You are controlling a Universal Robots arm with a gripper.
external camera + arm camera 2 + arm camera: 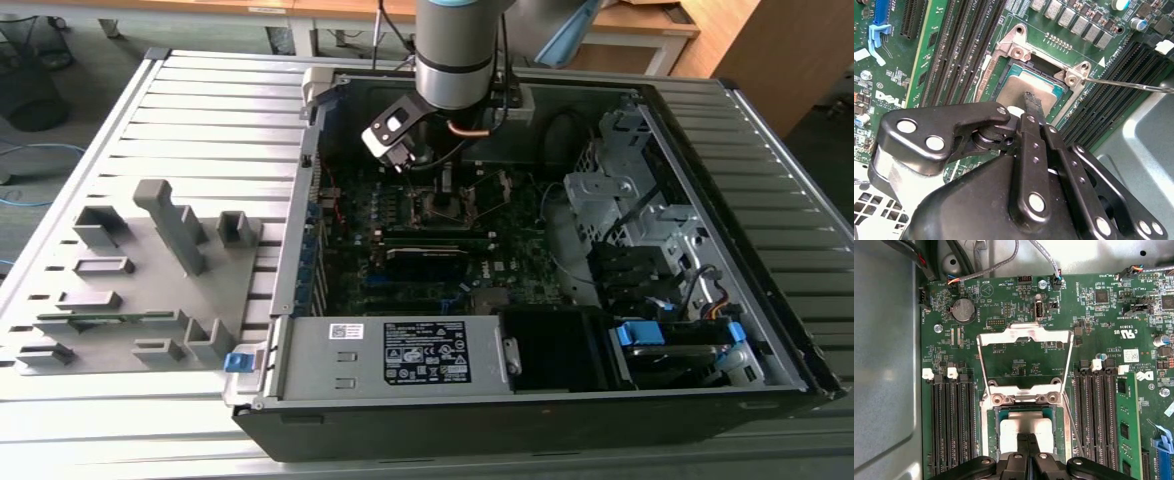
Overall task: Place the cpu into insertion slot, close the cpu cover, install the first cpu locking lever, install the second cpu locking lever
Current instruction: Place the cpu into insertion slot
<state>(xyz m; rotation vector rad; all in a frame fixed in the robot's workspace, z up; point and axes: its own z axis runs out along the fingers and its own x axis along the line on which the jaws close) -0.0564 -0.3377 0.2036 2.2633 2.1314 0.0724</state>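
Cpu (1010, 432) lies flat in its socket. The gripper (1029, 442) is right over it, fingers drawn narrow together with the tips at or on its silver top and gripping nothing I can see, so the first step looks all but done. Beyond it, in the first wrist view, the cover (1024, 335) stands flipped open, and I judge it cannot swing down until the fingers lift clear. The second wrist view adds a thin lever (1134, 85) jutting unlatched beside the socket, while the exterior view shows the arm (454, 60) reaching into the open case (534, 425).
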